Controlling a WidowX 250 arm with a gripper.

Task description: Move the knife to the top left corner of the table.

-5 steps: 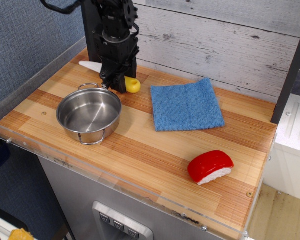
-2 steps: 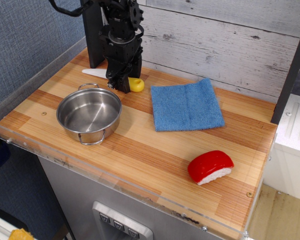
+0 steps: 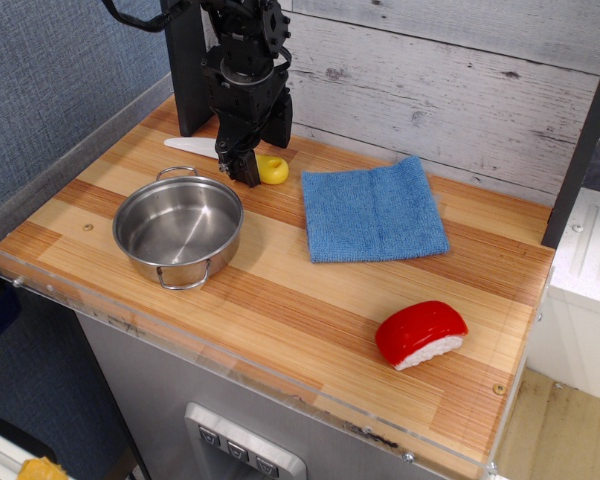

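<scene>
The knife lies at the far left of the table (image 3: 310, 300), near its back corner. Its white blade (image 3: 190, 146) points left and its yellow handle (image 3: 273, 170) points right. My black gripper (image 3: 240, 172) comes down from above onto the knife's middle, between blade and handle. Its fingers stand close on either side of the knife and look shut on it. The knife rests at or just above the wood. The part of the knife under the fingers is hidden.
A steel pot (image 3: 178, 230) stands just in front of the knife. A blue cloth (image 3: 373, 210) lies to the right of it. A red-and-white sushi toy (image 3: 420, 333) sits near the front right. The arm's black post (image 3: 188, 70) stands at the back left corner.
The gripper has shifted slightly right and back. The knife moved with it: the blade tip swung a little toward the front and the handle slid slightly right.
</scene>
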